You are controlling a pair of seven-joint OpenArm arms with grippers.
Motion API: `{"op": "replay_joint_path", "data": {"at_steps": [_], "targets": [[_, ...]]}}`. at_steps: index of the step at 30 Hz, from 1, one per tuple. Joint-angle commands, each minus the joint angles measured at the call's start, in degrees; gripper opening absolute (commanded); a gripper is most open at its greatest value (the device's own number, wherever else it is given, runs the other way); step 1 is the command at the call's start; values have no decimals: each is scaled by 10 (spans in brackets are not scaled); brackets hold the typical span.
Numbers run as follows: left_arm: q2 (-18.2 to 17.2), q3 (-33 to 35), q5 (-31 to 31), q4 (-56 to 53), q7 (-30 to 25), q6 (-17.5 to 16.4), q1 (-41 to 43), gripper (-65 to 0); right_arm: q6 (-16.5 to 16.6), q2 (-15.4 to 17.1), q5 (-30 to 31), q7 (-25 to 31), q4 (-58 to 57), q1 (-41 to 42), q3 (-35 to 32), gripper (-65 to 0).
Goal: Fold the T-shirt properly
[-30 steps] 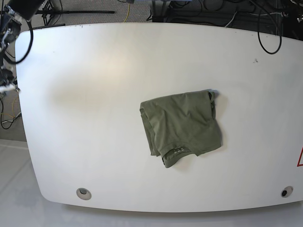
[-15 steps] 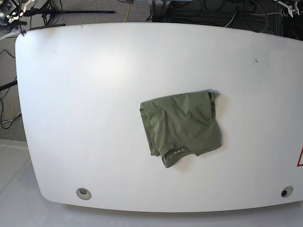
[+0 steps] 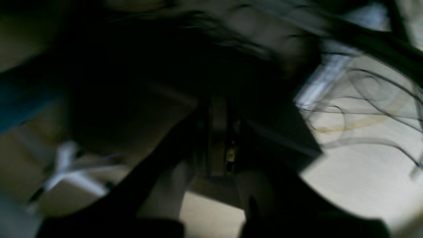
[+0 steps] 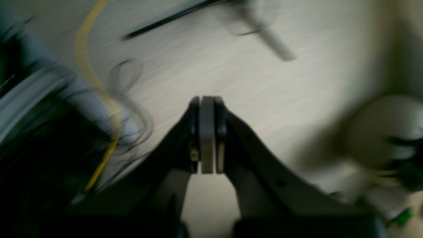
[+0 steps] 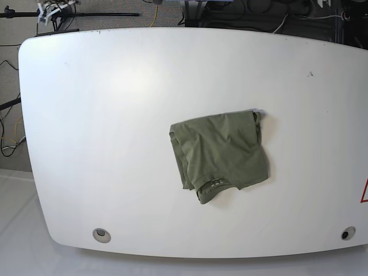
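T-shirt [image 5: 220, 155] (one, folded) on table [image 5: 103, 115]

Olive-green T-shirt [image 5: 221, 154], shown from above in the base view. The garment lies folded into a compact, roughly square bundle, flat on the white table [image 5: 103, 126], right of centre and somewhat toward the near edge. The fabric is plain and unprinted, with soft creases running across the upper layer. Stacked edges of the folded layers show along the left side. A small tag [image 5: 215, 183] sits at the near edge, on a short flap that projects toward the near left. At the far right corner a small bunch of fabric protrudes. Nothing touches the garment.
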Motion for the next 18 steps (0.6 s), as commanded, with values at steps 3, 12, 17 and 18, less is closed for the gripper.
{"op": "replay_joint_path", "data": {"at_steps": [3, 12, 17, 18], "targets": [[-9, -2, 79, -94, -79, 1, -10, -650, 8, 30, -59, 68, -167, 16, 0, -650], [-25, -2, 224, -235, -161, 1, -42, -650, 8, 53, -172, 173, -398, 70, -3, -650], [-25, 4, 317, -295, -168, 31, -68, -650, 3, 48, -258, 212, -470, 97, -1, -650], [-25, 6, 336, -307, -168, 40, -72, -650, 3, 42, -273, 215, -479, 102, -1, -650]]}}
